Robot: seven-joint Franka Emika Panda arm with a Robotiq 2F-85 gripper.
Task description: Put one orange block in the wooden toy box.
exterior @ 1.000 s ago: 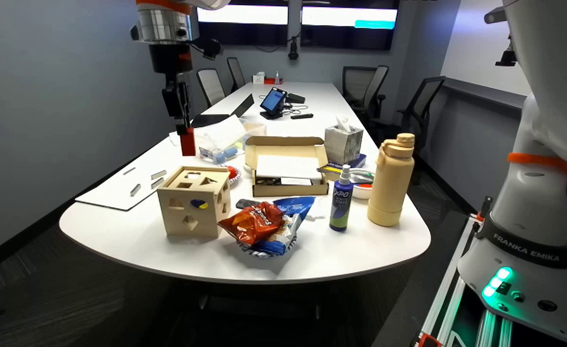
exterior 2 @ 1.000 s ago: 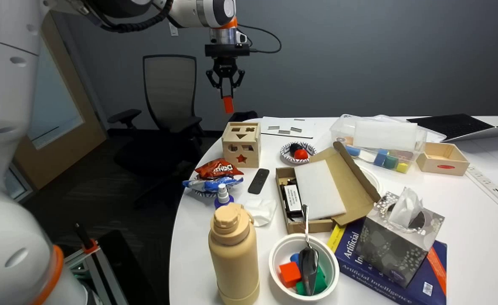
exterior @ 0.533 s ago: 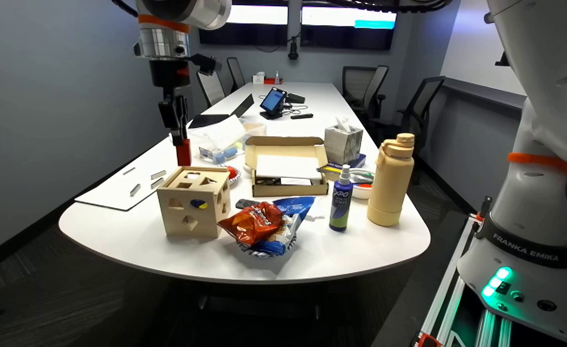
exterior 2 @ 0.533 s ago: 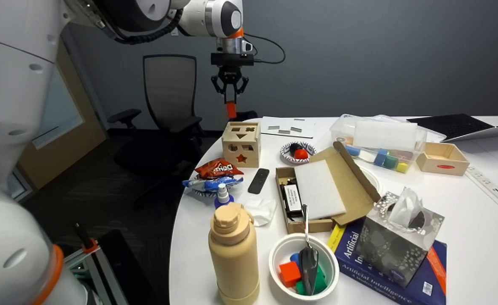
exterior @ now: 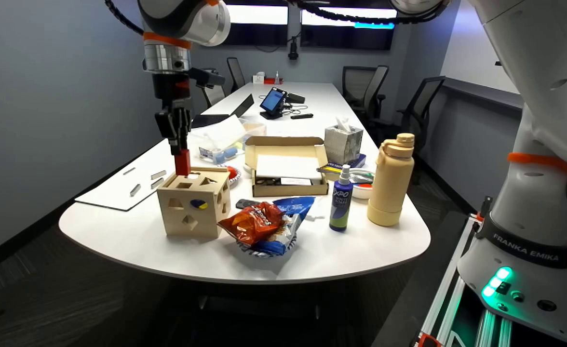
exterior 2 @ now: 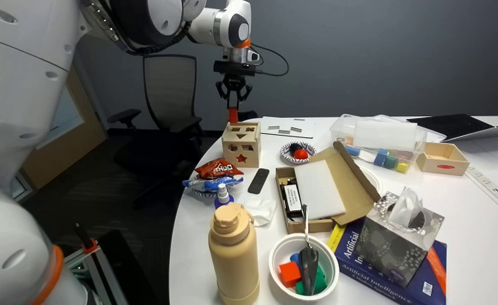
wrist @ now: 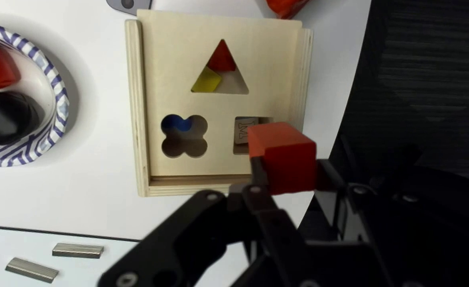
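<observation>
The orange block (exterior: 182, 163) is held upright between the fingertips of my gripper (exterior 2: 233, 106), which is shut on it. The wooden toy box (exterior: 187, 210) stands on the table below, with cut-out holes in its top and sides. In both exterior views the block's lower end overlaps the far side of the box's top. In the wrist view the block (wrist: 286, 155) covers part of the square hole at one corner of the box top (wrist: 226, 107). A triangle hole and a clover hole are uncovered, with coloured pieces inside. I cannot tell whether the block touches the box.
Snack bags (exterior: 252, 224) in a bowl stand close beside the box. A patterned bowl (wrist: 61, 99) with red and black pieces is on another side. A whiteboard with small magnets (exterior 2: 284, 131), an open cardboard box (exterior 2: 348, 190), a spray bottle (exterior: 342, 197) and a tan bottle (exterior: 392, 183) share the table.
My gripper has come down with the block in it, from a little above the box to the level of its top. The box and the other things on the table have not moved.
</observation>
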